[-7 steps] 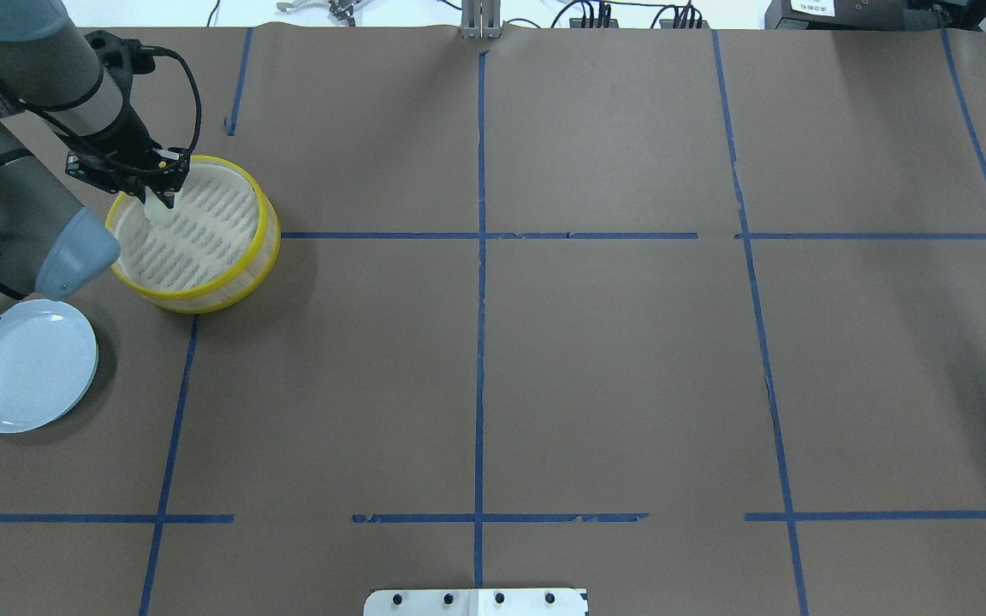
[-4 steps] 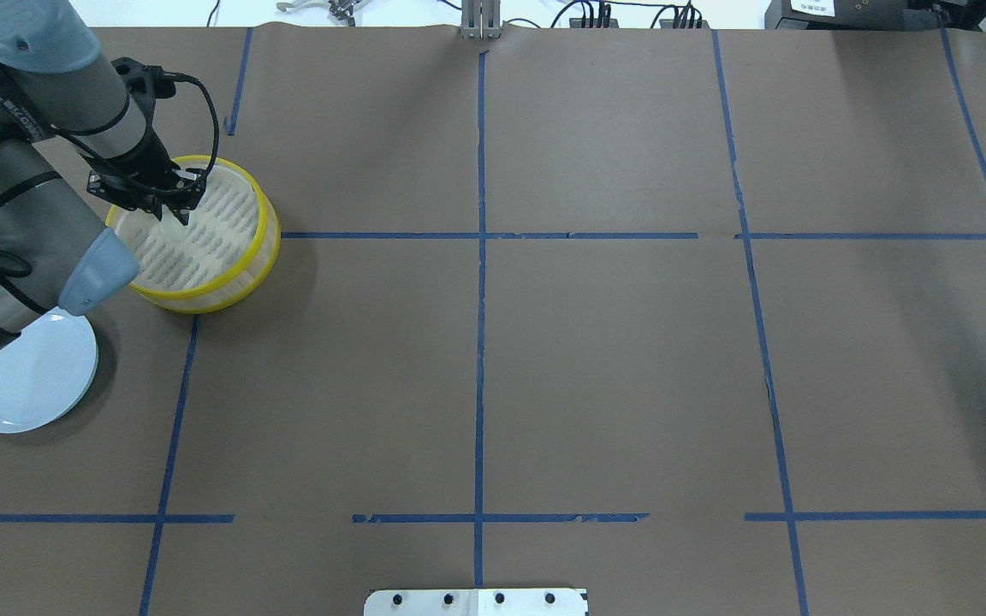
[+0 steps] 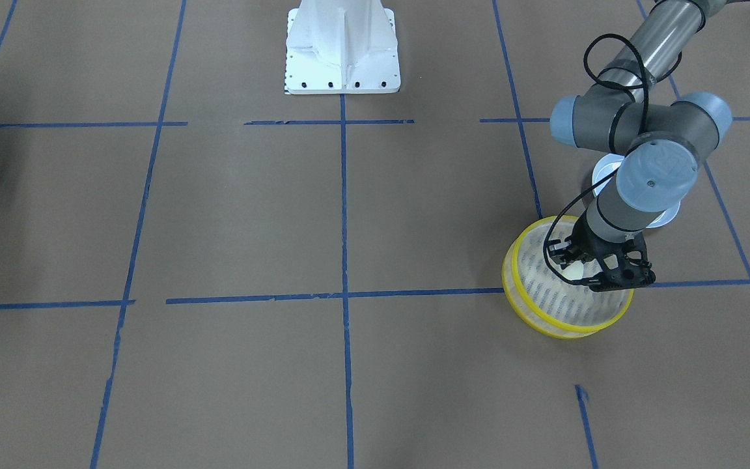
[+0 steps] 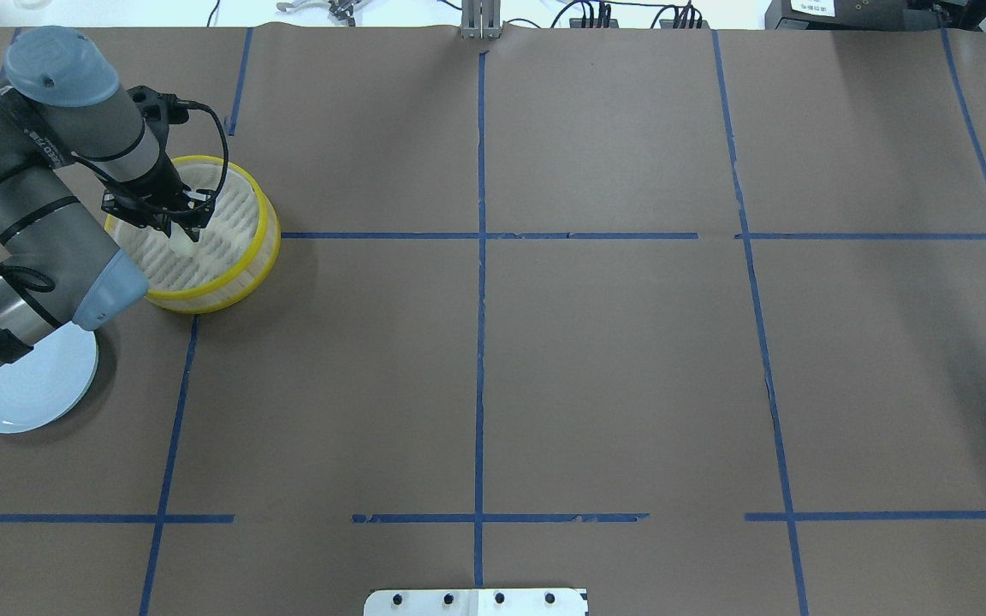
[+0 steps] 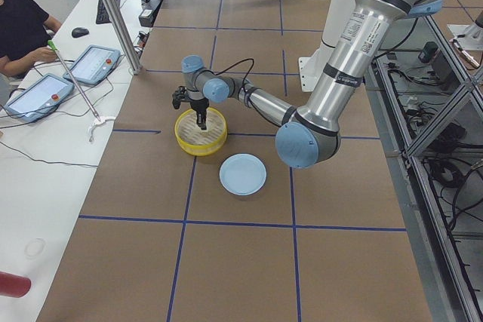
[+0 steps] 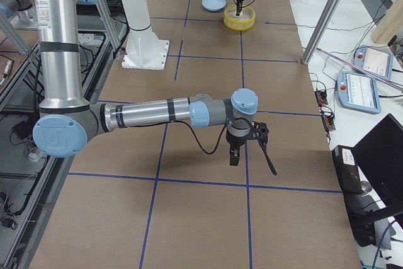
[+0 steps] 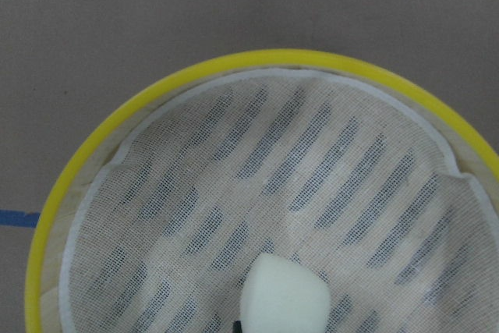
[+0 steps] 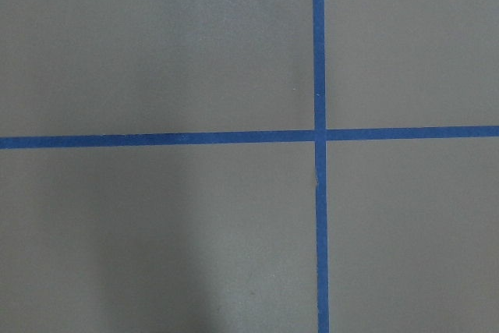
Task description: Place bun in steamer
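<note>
Overhead exterior view, near to far: at the lower left edge of the frame lies a pale blue plate (image 4: 20,395), partly covered by the left arm's elbow. Just above and to the right of it, in the upper left of the frame, stands the steamer (image 4: 245,272) on the brown table (image 4: 613,359), beside a crossing of blue tape lines. The left gripper (image 4: 187,233) reaches down inside the yellow rim, over the left half of the slotted floor.

The left wrist view shows the bun (image 7: 282,295) at the bottom middle of its frame, low over the mesh-lined floor. One dark finger edge touches its lower left side. The claw is clamped on the bun; I cannot tell whether the bun touches the floor.

Only the exterior right view shows the right gripper (image 6: 235,155), near the frame's middle above a tape line; its claw is wide open.
</note>
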Robot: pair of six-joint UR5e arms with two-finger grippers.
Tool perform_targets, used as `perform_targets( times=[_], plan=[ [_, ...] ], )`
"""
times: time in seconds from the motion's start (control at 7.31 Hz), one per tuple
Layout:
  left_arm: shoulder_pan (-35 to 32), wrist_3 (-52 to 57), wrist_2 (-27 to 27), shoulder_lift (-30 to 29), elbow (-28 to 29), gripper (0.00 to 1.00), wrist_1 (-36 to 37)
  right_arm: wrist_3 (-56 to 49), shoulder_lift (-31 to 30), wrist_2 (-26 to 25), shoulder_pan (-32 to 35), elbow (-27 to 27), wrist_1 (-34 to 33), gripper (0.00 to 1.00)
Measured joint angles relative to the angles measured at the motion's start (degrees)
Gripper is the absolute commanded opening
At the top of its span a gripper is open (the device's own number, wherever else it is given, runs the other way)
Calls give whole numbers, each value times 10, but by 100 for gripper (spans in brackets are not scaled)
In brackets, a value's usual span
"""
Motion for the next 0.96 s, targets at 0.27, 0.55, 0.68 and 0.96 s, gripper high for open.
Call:
perform_targets(
  times=[0.27,0.55,0.68,0.96],
  plan=[
    [1,1,0,0,0,100,-3,0,0,0,0,0,0,100],
    [1,1,3,1,-3,100,-6,0,0,0,0,0,0,100],
    [-3,1,10,1,-14,100,-5,0,0,0,0,0,0,100],
    [-44,8,18,4,-66,100,15,0,0,0,0,0,0,100]
  ],
)
